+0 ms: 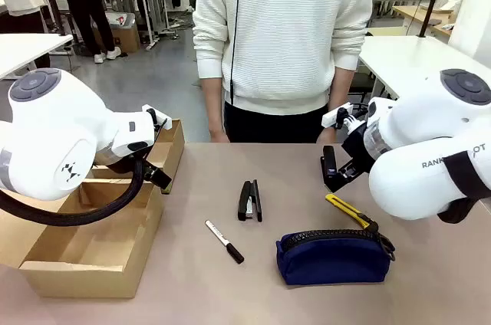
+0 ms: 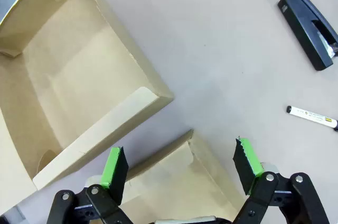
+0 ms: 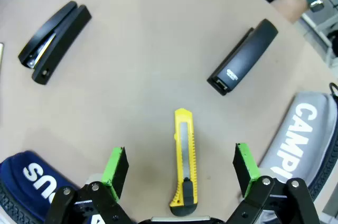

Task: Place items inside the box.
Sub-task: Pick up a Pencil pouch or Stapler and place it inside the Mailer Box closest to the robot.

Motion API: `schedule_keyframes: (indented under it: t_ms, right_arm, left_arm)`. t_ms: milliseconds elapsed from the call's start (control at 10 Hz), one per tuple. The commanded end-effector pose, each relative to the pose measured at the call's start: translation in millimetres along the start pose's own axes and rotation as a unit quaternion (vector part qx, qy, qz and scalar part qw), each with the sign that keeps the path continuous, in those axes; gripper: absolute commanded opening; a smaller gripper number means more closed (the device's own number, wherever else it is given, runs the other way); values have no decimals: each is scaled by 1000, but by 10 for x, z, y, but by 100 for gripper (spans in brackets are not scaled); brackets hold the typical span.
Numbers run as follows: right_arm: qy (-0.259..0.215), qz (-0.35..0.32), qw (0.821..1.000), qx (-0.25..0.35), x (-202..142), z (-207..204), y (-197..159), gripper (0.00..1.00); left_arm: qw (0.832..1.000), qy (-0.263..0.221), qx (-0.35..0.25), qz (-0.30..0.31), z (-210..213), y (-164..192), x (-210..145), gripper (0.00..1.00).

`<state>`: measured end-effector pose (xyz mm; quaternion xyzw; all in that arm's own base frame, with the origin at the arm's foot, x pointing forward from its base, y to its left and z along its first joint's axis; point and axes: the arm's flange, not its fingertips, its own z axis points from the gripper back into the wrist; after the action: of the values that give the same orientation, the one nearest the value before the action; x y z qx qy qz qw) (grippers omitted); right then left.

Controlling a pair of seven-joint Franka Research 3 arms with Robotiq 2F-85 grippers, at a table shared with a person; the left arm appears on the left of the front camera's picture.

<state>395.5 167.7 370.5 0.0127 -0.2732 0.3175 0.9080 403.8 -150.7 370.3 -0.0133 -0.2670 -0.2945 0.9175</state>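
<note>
The right claw (image 3: 180,167) hangs wide open and empty over the knife (image 3: 184,145) on the table (image 3: 148,71). If it pinches crooked, the thin knife may slip away. The box (image 1: 77,277) sits far left, near the open, empty left claw (image 2: 179,167).

Grey pouch (image 3: 301,139): white letters "CAMP", cut off at the edge. Navy blue zip pouch (image 3: 21,179): white "SU", partial. Right arm (image 1: 430,164) casing: "RANK", partial.
</note>
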Motion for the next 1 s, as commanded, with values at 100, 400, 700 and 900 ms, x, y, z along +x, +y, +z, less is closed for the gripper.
schedule_keyframes:
  t_ms: [100, 400, 700, 900]
  right_arm:
    - [0, 0, 1000, 0, 0, 0, 0, 100]
    - [0, 0, 1000, 0, 0, 0, 0, 100]
    - [0, 0, 1000, 0, 0, 0, 0, 100]
    - [0, 0, 1000, 0, 0, 0, 0, 100]
  left_arm:
    - [1000, 0, 0, 0, 0, -1, 0, 100]
    - [1000, 0, 0, 0, 0, -1, 0, 100]
    - [1000, 0, 0, 0, 0, -1, 0, 100]
    - [1000, 0, 0, 0, 0, -1, 0, 100]
